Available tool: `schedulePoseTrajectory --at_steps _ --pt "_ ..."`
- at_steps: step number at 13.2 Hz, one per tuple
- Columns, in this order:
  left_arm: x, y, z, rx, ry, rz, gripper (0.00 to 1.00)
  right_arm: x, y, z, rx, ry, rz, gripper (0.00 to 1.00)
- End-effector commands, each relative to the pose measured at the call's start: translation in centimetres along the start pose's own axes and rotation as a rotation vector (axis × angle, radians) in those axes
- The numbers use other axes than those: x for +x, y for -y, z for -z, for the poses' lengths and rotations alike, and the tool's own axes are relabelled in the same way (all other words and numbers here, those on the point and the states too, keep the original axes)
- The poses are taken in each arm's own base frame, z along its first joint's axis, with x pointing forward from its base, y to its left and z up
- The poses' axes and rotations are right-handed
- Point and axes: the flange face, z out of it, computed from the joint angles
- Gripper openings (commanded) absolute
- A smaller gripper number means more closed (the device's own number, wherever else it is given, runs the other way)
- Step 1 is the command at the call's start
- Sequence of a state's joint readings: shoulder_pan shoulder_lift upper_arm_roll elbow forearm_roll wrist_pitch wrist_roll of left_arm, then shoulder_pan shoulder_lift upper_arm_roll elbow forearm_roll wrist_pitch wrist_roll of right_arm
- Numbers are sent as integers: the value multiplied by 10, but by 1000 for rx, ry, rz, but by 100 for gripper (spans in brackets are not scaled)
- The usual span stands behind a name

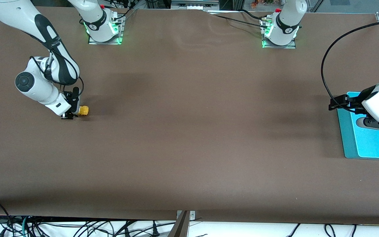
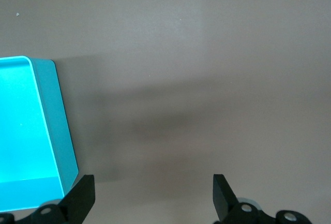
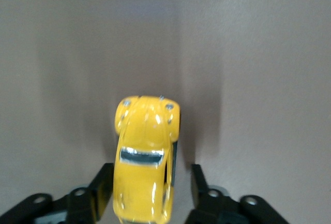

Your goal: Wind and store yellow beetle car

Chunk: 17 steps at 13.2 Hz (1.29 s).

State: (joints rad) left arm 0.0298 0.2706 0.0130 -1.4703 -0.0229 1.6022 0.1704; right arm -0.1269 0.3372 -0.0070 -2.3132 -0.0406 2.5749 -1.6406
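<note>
The yellow beetle car [image 1: 83, 111] sits on the brown table toward the right arm's end. In the right wrist view the car [image 3: 147, 151] lies lengthwise between my right gripper's fingers, its rounded nose pointing away from the wrist. My right gripper [image 1: 73, 113] is low at the table and open around the car's rear half [image 3: 151, 175]. One finger is against the car's side and a small gap shows at the other. My left gripper [image 1: 337, 103] is open and empty [image 2: 153, 182], hanging over the edge of the teal tray [image 1: 350, 144], where it moves slowly.
The teal tray [image 2: 57, 125], with a lighter blue floor, lies at the left arm's end of the table. Both arm bases stand along the table edge farthest from the front camera. Cables hang below the table's near edge.
</note>
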Motion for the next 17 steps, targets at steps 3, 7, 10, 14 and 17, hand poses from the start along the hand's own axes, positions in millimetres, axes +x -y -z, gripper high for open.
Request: schedulePoseTrajectory --at_steps 3,7,10,14,17 --pt "9 4 -31 -13 -28 -11 100 7 -25 80 24 -19 -35 100" --pt "9 1 -40 -9 -12 -22 100 26 -46 127 10 -22 -3 100" --pt "17 -10 -58 51 11 -256 100 52 -60 169 -9 -29 -66 100" --pt "18 -8 -91 69 17 -430 100 102 -62 209 -29 -35 -254 100" --pt "21 -7 -112 69 19 -625 100 140 -47 250 -84 -29 -412 100"
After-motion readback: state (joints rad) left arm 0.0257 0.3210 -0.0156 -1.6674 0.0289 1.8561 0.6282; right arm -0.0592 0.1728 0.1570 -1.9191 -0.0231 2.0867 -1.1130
